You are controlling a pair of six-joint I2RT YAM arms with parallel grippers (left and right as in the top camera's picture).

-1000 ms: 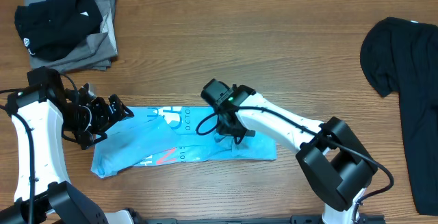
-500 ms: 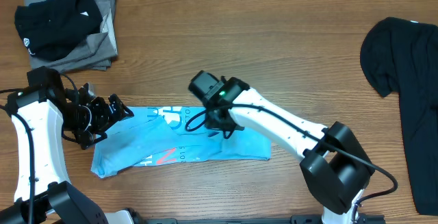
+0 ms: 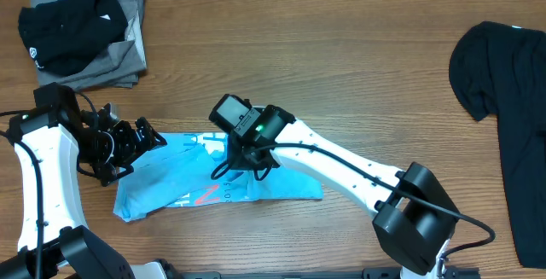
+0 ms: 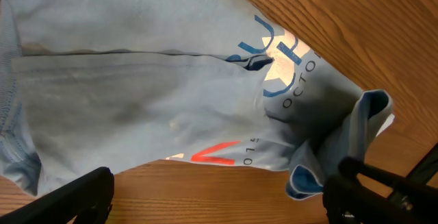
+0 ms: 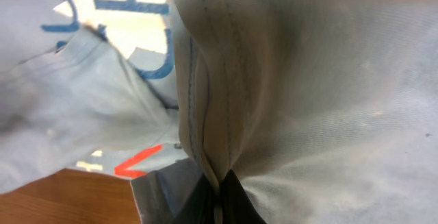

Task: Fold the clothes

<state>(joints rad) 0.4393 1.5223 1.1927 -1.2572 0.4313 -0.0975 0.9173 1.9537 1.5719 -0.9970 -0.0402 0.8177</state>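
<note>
The light-blue T-shirt (image 3: pixel 171 177) with blue and red lettering lies partly folded near the table's front edge; it also shows in the left wrist view (image 4: pixel 137 94) and the right wrist view (image 5: pixel 328 94). My right gripper (image 3: pixel 243 161) is shut on a pinched fold of this shirt (image 5: pixel 220 196) and holds it over the shirt's middle. My left gripper (image 3: pixel 145 142) is open and empty at the shirt's left end, its fingers (image 4: pixel 219 196) spread well above the cloth. A large black T-shirt (image 3: pixel 503 100) lies at the right edge.
A stack of folded grey and black clothes (image 3: pixel 85 31) sits at the back left corner. Bare wooden table (image 3: pixel 324 57) stretches between the stack and the black shirt.
My right gripper has moved left, carrying the shirt's right edge over toward the middle. The shirt's right end now sits further left. The left arm has not moved.
</note>
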